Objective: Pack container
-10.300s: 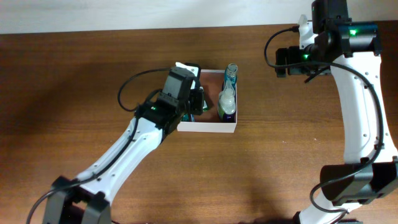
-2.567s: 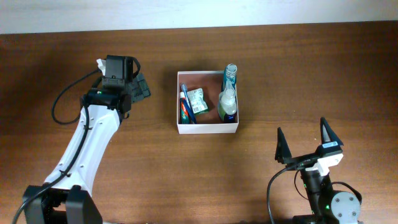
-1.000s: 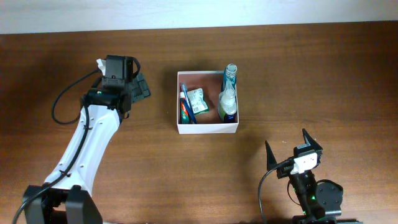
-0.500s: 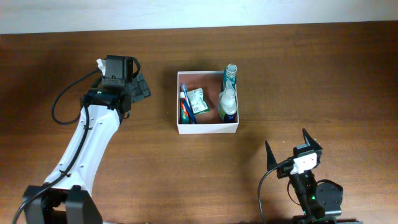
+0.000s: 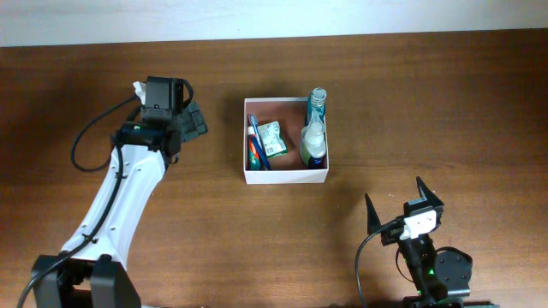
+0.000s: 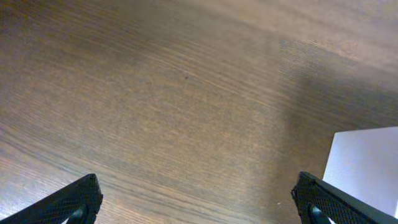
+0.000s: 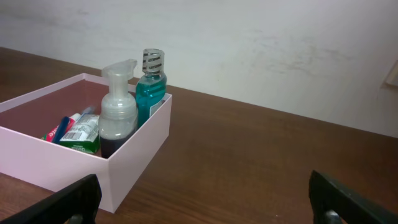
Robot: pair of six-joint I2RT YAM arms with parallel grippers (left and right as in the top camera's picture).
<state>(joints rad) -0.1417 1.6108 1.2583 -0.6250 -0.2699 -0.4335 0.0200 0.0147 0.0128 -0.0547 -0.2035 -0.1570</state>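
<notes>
The packing looked finished: the container (image 5: 285, 177) sat mid-way across the table (image 5: 428, 103), with a teal bottle (image 5: 318, 104), a pump bottle (image 5: 313, 141), toothpaste (image 5: 254, 151) and a green packet (image 5: 272, 137) inside. I judged only parking the arms remained (no loose items showed). The left gripper (image 5: 193, 122) and right gripper (image 5: 396, 201) gaped wide, well apart from the box, holding and touching nothing.

Light falls evenly and brightly from above on the dark wooden worktop (image 5: 411, 111), giving a soft sheen without hard glare, and the container (image 5: 285, 177) throws only a faint, narrow shadow. The left wrist view is soft, its wood grain smeared, with a darker patch at upper right that may be a shadow. The right wrist view is sharper, while the pale wall (image 7: 280, 50) behind looks hazy.
</notes>
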